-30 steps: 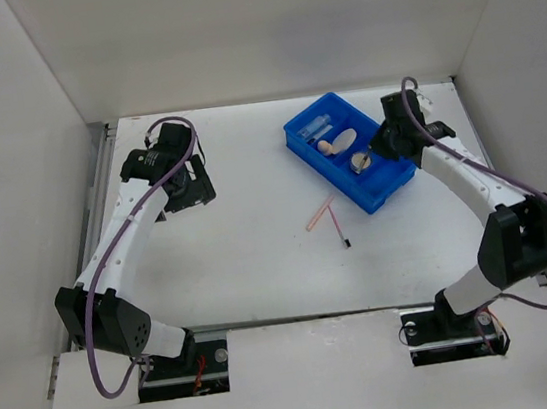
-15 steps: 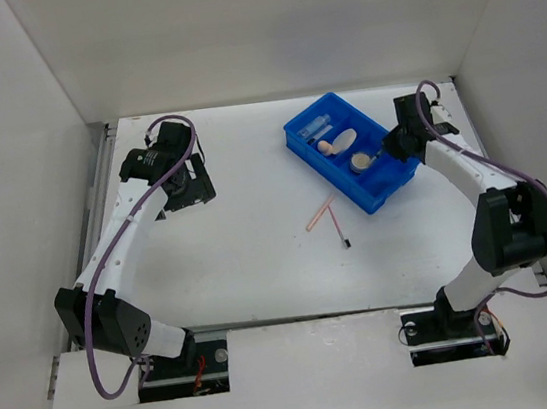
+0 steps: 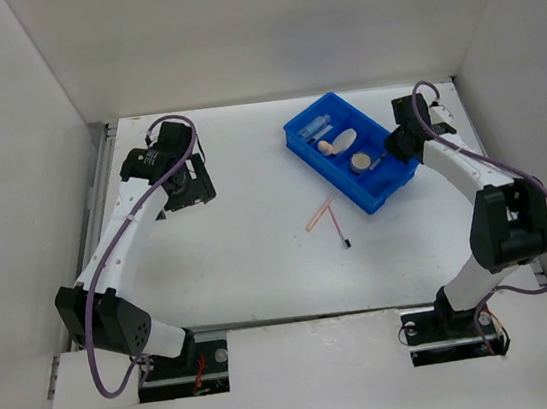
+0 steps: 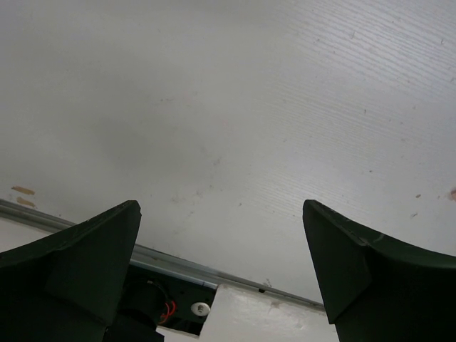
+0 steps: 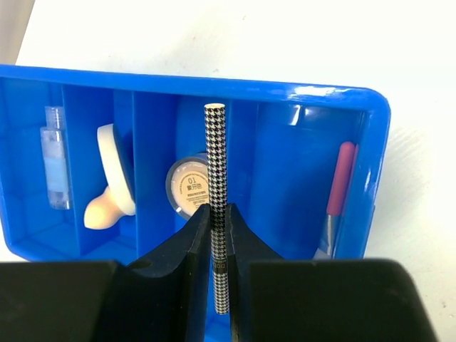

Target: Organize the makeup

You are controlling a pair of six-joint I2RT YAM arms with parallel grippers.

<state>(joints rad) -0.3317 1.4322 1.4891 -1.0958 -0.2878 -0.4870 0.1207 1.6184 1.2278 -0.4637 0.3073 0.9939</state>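
My right gripper (image 5: pixel 217 214) is shut on a thin black-and-white houndstooth stick (image 5: pixel 216 157) and holds it above the blue divided tray (image 5: pixel 214 84). In the tray lie a clear tube (image 5: pixel 55 160), a cream round pad (image 5: pixel 114 167) with a beige sponge (image 5: pixel 98 212), a round beige compact (image 5: pixel 184 187) and a pink pencil (image 5: pixel 340 178). In the top view the right gripper (image 3: pixel 394 148) is at the tray's right edge (image 3: pixel 328 175). A thin pink pencil (image 3: pixel 319 213) and a dark-tipped pink one (image 3: pixel 340 228) lie on the table in front of the tray. My left gripper (image 3: pixel 191 190) is open and empty.
The left wrist view shows the left gripper (image 4: pixel 221 242) over bare white table, with a metal rail (image 4: pixel 178 258) along the table's edge. White walls enclose the table on three sides.
My right gripper has moved a little to the right and down, at the tray's right edge, with the stick in it. The left arm has not moved.
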